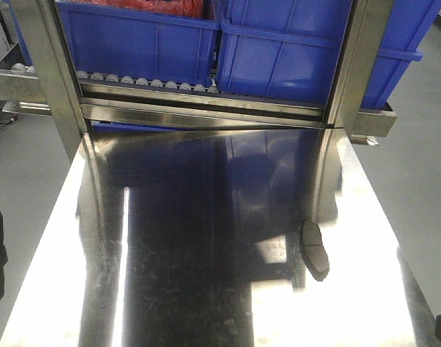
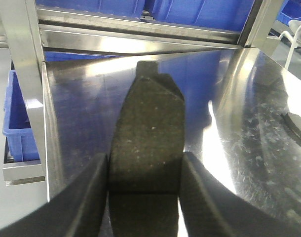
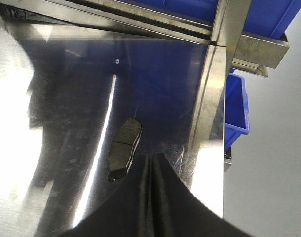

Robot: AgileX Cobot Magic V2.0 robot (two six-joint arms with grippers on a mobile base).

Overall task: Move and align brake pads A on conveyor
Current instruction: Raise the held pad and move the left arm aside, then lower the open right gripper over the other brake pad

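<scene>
black fingers of the left gripper squeeze one brake pad. it sticks out in front of them, over the shiny steel table. right gripper is pinched together with nothing in it. a second pad lies flat on the table well below its tips. no belt shows, so i think no pad is lined up yet.

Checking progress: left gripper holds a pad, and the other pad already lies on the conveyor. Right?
Not quite. The left gripper does hold a pad, but the other pad lies on the steel tabletop instead. The front view shows it, toward the table's right side.
</scene>
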